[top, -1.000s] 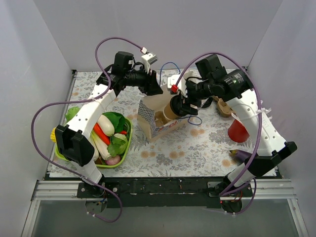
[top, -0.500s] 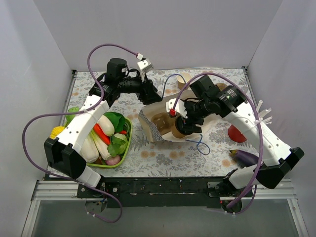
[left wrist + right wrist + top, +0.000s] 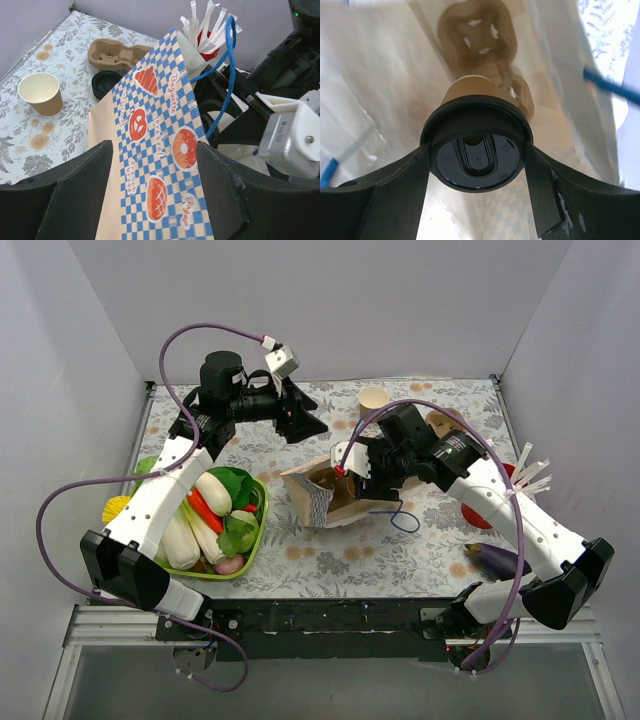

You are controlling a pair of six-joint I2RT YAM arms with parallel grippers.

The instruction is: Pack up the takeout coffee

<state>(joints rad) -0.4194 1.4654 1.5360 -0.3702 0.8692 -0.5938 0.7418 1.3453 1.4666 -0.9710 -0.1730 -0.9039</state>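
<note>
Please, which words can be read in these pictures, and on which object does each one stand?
"Baguette": on the blue-checked paper bag.
"Pretzel": on the same bag.
Other words on the bag: too blurred to read with certainty.
Lid of the takeout coffee: no legible text.

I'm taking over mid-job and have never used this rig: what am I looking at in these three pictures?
Two robot arms work on a table. The overhead picture looks down from behind them; the other two come from a camera on each wrist. The right gripper is inside the paper bag, closed on the takeout coffee, above a cardboard carrier in the bag. The left gripper hangs open, apart from the bag. Also on the table: a vegetable tray and an empty cup.
</note>
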